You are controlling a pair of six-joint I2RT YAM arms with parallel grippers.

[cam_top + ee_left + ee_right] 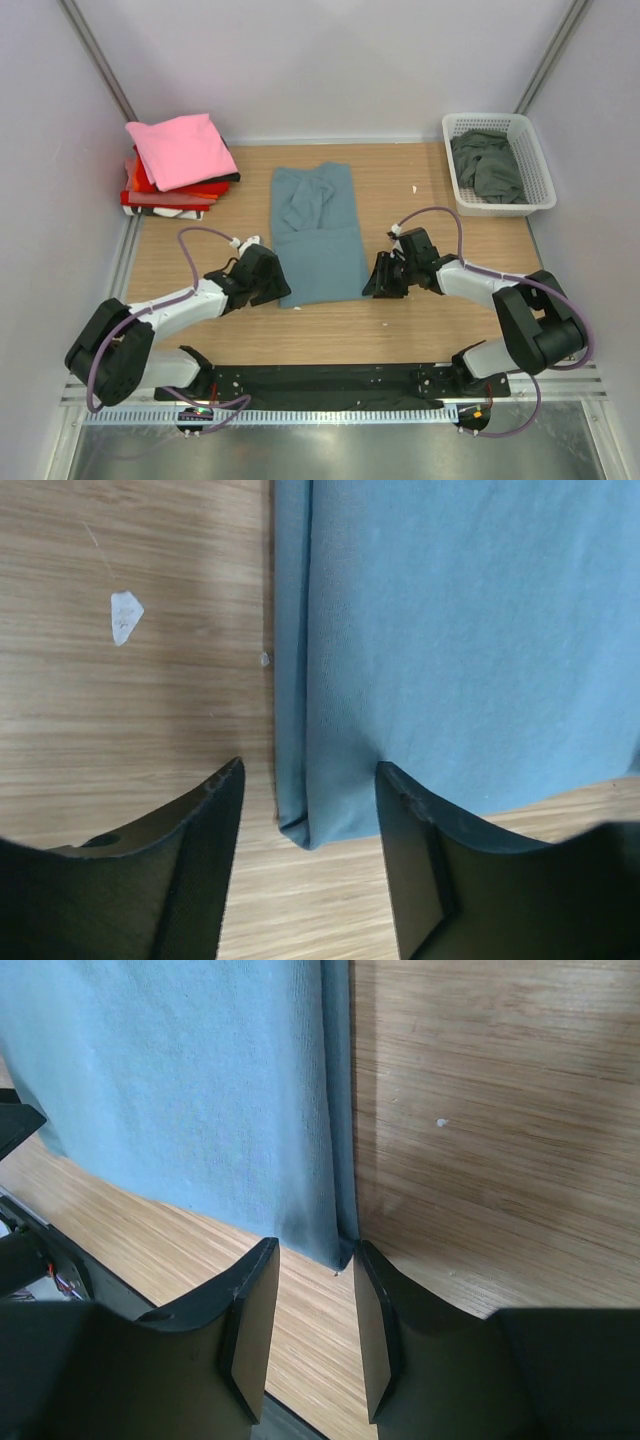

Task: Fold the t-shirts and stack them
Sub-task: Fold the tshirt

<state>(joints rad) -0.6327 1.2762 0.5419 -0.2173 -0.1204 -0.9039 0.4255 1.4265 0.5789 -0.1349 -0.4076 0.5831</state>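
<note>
The slate-blue t-shirt (pixel 318 232) lies folded into a long strip in the middle of the table. My left gripper (pixel 283 290) is open at its near left corner, which shows between the jaws in the left wrist view (pixel 310 825). My right gripper (pixel 371 284) is open at its near right corner (pixel 335 1245). Neither holds the cloth. A stack of folded shirts sits at the back left, pink (pixel 181 149) on top, red (pixel 170 195) and black under it. A dark grey-green shirt (pixel 487 165) lies crumpled in the basket.
The white lattice basket (pixel 540 175) stands at the back right. Walls close in on the left, back and right. A small white fleck (pixel 125 614) lies on the wood left of the blue shirt. The arms' black base rail (pixel 320 382) runs along the near edge.
</note>
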